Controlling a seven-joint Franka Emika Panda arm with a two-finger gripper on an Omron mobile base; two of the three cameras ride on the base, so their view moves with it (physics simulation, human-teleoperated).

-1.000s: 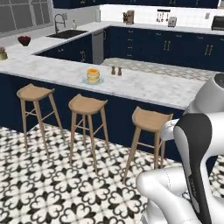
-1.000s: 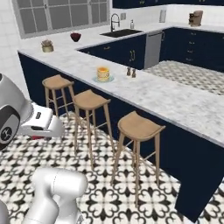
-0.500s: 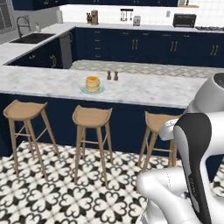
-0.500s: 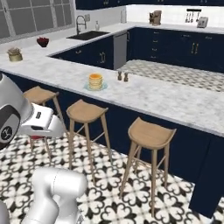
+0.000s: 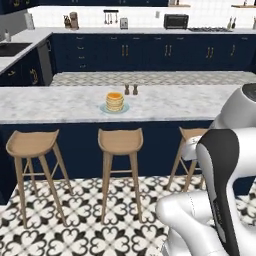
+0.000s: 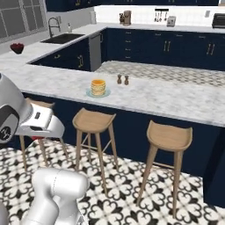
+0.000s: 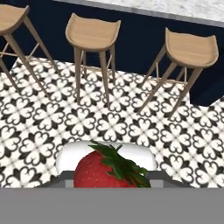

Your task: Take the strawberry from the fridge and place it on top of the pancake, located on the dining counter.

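Currently the gripper (image 7: 109, 181) is nearly closed on the strawberry (image 7: 103, 173), which sits between the jaws at the bottom of the hand view: red body, green leaves on top and spilling toward the right. The fingertips themselves are mostly hidden behind the fruit, so I can't see the actual contact faces. In the right base view a small red speck (image 6: 36, 138) shows just under the hand at the left edge, low, in front of the nearest stool.

Pancake stack (image 5: 114, 101) sits on its pale plate (image 5: 123, 108) on the dining counter (image 5: 60, 104), roughly centre-left of the marbled top, well apart from the gripper. Right base view has the same stack (image 6: 98, 87) on the counter (image 6: 167, 99). Two small shakers (image 5: 130, 90) stand side by side just right of and behind the plate, not touching it.

Three wooden stools (image 5: 120, 141) line the near side of the counter, against the navy base; the rightmost one is partly hidden by the arm in the left base view. The hand view looks down at the same three stools (image 7: 92, 31) over black-and-white patterned floor tiles (image 7: 39, 118).

Far side: navy wall cabinets (image 5: 150, 50) with brass handles, a white counter on top carrying a dark microwave (image 5: 175, 21), a toaster (image 5: 123, 23) and a coffee machine (image 5: 73, 20). Sink with tap (image 6: 55, 27) and a dark red bowl (image 6: 17, 47) lie on the left run in the right base view.
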